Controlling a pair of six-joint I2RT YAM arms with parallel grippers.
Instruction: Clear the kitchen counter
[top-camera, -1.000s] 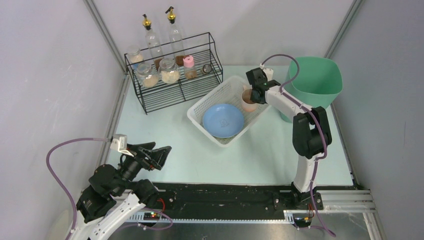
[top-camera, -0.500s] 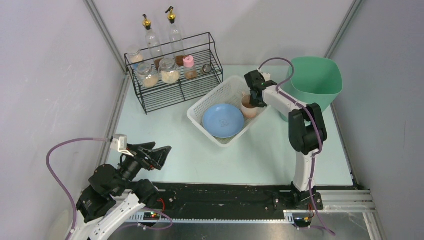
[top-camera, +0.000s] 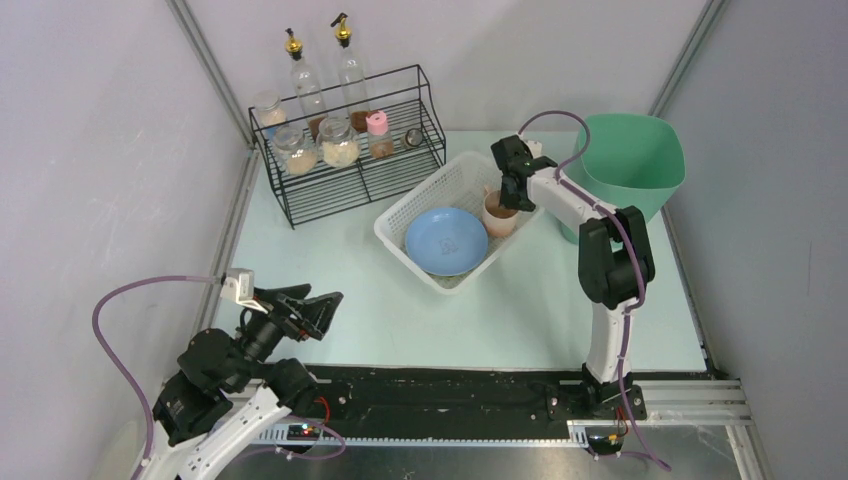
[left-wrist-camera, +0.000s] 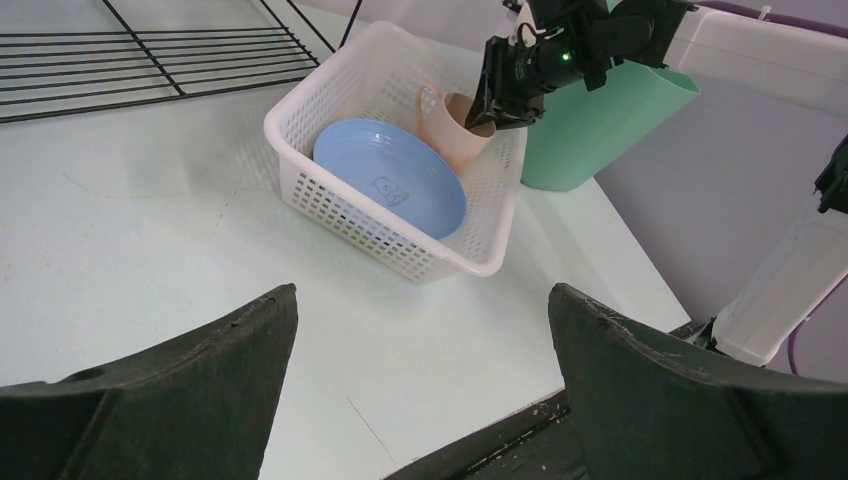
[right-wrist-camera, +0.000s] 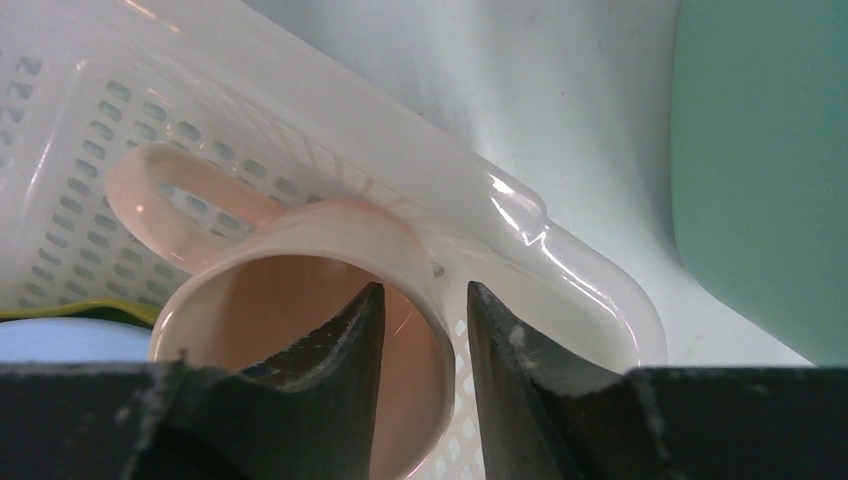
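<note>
fingers (right-wrist-camera: 330, 385) straddle pink mug (right-wrist-camera: 265, 300) rim

In the right wrist view, the fingers (right-wrist-camera: 320, 400) of the right gripper (right-wrist-camera: 424, 290) hide the pink mug's (right-wrist-camera: 280, 300) lower wall. The picture's left edge cuts the blue plate (right-wrist-camera: 50, 345), its right edge the green bin (right-wrist-camera: 760, 150). The jars' (top-camera: 340, 150) contents on the wire rack (top-camera: 400, 165) are too small to tell.

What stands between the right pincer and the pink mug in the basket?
Nothing visible. The right pincer straddles the mug at its rim, one finger inside, one outside, in a corner of the basket beside the plate.
</note>
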